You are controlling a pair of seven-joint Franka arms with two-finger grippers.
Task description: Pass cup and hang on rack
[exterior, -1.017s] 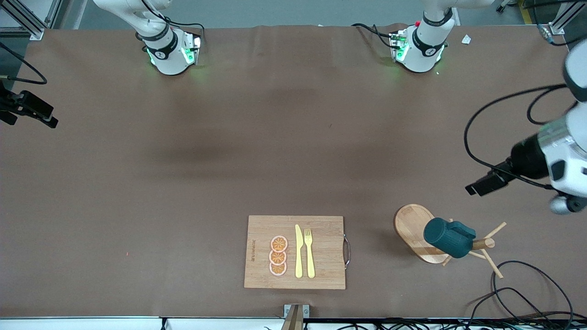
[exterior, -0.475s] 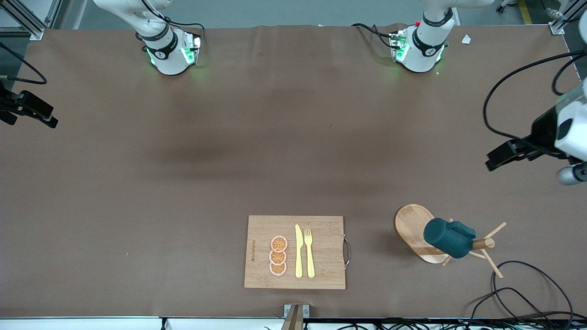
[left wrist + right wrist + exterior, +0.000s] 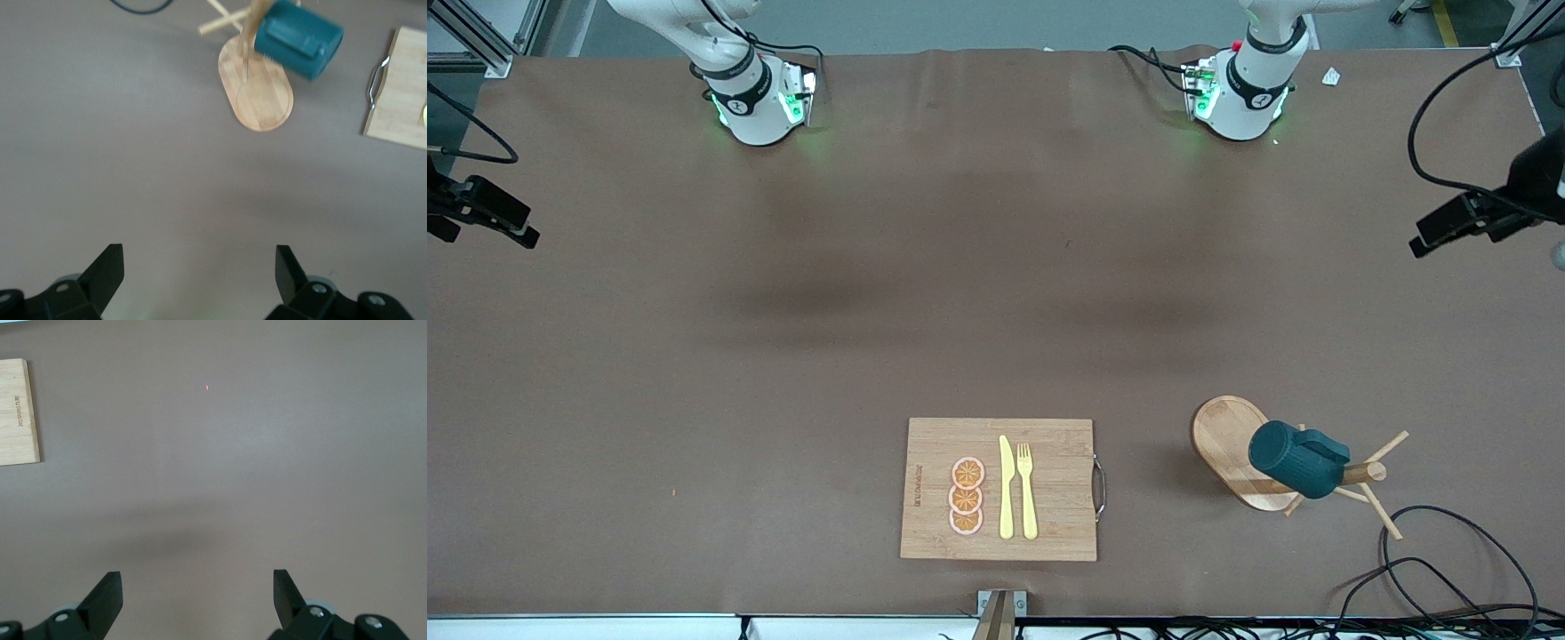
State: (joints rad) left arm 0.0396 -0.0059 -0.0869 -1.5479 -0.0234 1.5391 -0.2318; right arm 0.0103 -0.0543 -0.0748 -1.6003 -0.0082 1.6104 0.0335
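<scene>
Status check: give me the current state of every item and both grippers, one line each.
cup: hung on a rack peg, tilted sideways, not held
rack: upright on the table, carrying the cup
left gripper: open, empty, over bare table
right gripper: open, empty, waiting over bare table
cutting board: flat, holding knife, fork, orange slices

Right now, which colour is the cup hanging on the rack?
Dark teal-green; the cup shows best in the left wrist view.

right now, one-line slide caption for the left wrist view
Open left gripper over bare table, looking at the cup hung on the rack beside the cutting board.
</scene>
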